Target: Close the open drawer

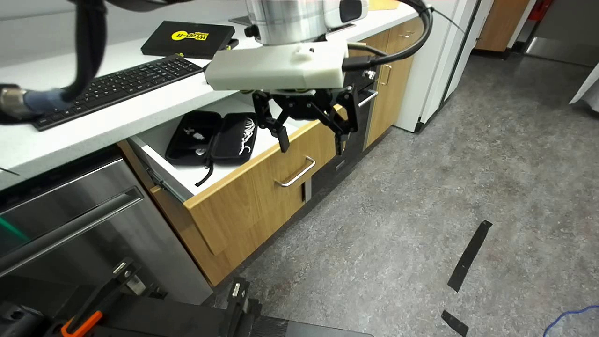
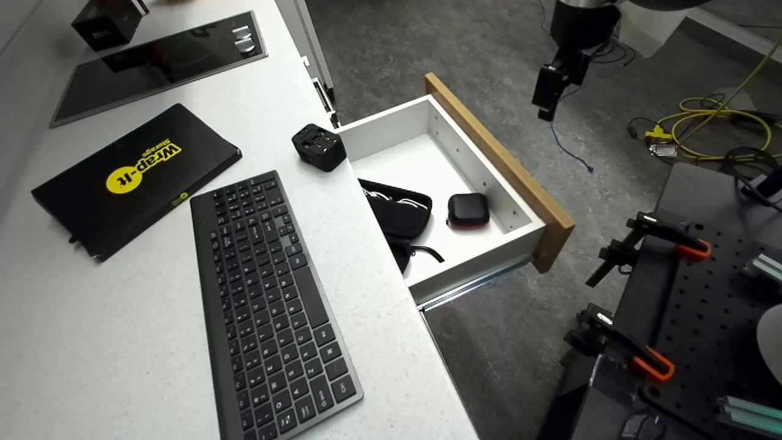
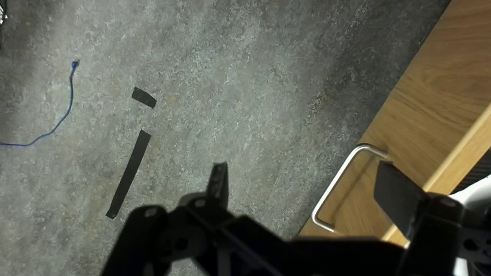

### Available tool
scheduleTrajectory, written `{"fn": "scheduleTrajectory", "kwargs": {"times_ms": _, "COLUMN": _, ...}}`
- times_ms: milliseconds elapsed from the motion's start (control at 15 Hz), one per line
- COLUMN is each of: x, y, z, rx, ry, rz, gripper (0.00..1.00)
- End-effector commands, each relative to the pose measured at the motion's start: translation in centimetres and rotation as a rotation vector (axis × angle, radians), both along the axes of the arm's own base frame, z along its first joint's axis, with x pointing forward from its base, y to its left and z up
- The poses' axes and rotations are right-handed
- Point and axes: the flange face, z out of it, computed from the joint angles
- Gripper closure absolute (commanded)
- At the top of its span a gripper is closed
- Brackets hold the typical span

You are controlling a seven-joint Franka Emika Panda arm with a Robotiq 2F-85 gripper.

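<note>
The fingers point(image 1: 282, 139) stand spread apart; I have them near the drawer point(image 1: 248, 196), clear of its silver handle point(image 3: 333, 184). The drawer juts from beneath the white desk point(image 2: 397, 366), a small black case point(image 2: 468, 208) inside. Farther, on the desk, I see a keyboard point(image 2: 275, 305), then a Wrap-It box point(image 2: 137, 182).

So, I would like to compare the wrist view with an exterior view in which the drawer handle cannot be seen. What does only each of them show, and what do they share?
Only the wrist view shows the silver handle and two black strips lying on the floor.

Only the exterior view shows the keyboard and the Wrap-It box, both on the white countertop.

Both show the oak drawer front, the blue cable on the grey floor, and the gripper.
</note>
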Motion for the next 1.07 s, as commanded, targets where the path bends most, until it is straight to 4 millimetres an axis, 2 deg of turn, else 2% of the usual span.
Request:
{"fn": "scheduleTrajectory", "kwargs": {"times_ms": 0, "x": 0.2, "y": -0.1, "z": 0.0, "rx": -0.001, "ry": 0.0, "rz": -0.001, "gripper": 0.0}}
{"fn": "scheduleTrajectory", "kwargs": {"times_ms": 133, "x": 0.4, "y": -0.2, "z": 0.2, "rx": -0.002, "ry": -0.003, "rz": -0.002, "gripper": 0.0}}
{"fn": "scheduleTrajectory", "kwargs": {"times_ms": 333, "x": 2.2, "y": -1.7, "z": -2.5, "rx": -0.065, "ry": -0.015, "rz": -0.102, "gripper": 0.0}}
{"fn": "scheduleTrajectory", "kwargs": {"times_ms": 800, "x": 4.9, "y": -5.7, "z": -7.7, "rx": -0.193, "ry": -0.014, "rz": -0.31, "gripper": 0.0}}
{"fn": "scheduleTrajectory", "kwargs": {"times_ms": 1000, "x": 6.5, "y": -6.3, "z": -10.3, "rx": -0.215, "ry": -0.021, "rz": -0.378, "gripper": 0.0}}
